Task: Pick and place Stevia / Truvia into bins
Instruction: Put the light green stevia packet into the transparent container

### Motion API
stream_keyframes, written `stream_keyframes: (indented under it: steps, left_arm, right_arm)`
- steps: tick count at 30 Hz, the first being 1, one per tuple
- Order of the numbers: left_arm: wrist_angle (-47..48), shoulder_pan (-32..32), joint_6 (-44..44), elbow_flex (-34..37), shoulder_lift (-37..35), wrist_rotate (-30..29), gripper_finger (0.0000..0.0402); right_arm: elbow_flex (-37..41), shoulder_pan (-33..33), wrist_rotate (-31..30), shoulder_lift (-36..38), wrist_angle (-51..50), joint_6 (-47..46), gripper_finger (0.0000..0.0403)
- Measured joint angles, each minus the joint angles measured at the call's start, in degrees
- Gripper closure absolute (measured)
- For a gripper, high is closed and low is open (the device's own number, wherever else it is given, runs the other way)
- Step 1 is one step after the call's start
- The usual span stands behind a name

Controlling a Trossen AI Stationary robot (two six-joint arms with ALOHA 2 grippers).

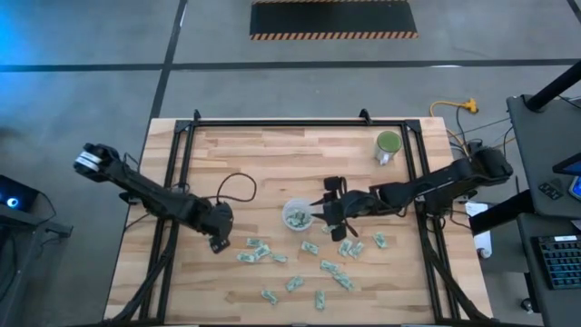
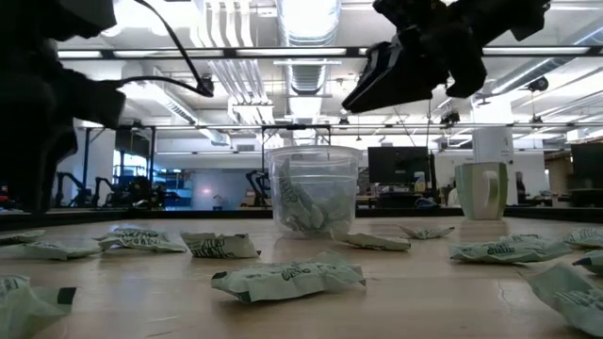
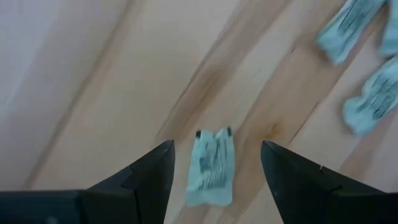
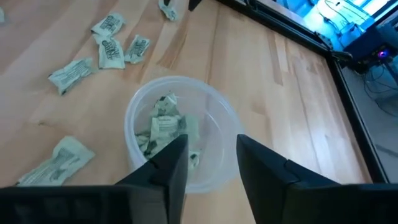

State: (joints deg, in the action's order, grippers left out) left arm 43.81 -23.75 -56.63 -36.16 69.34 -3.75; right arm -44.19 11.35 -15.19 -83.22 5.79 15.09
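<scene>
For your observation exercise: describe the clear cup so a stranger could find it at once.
Start at the wooden table and look to its middle, just below the right gripper. The clear cup stands there holding packets; unlike the green mug near the far edge, it is see-through and handleless.

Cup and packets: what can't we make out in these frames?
- Count of packets inside the cup: they overlap in the right wrist view, and the right gripper's open fingers cover the near rim.
- Print on the packet between the left gripper's open fingers: blurred in the left wrist view.
- Left gripper in the low view: a dark shape cut by the edge.
- Mug contents: too small in the high view.
</scene>
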Motion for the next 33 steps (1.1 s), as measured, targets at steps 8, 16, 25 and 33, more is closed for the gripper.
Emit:
stream_keyframes:
  steps: [8,16,25,33]
  left_arm:
    - [0.6,-1.5,1.4,0.0,6.7,0.4,0.018]
    - [0.2,-1.5,3.0,-0.6,11.4,0.8,0.0207]
    - [0.2,-1.5,6.4,-1.4,10.4,0.3,0.0363]
    - [0.4,-1.4,13.9,-4.6,9.3,-4.2,0.0394]
  right_arm:
    - [0.0,0.0,0.0,1.9,-0.1,-0.5,0.0273]
    - [0.0,0.0,0.1,2.6,-2.6,-3.7,0.0285]
    - [-0.1,0.0,0.1,2.6,-7.7,-6.1,0.0298]
    - [-0.3,0.0,0.1,4.5,-18.1,-10.5,0.031]
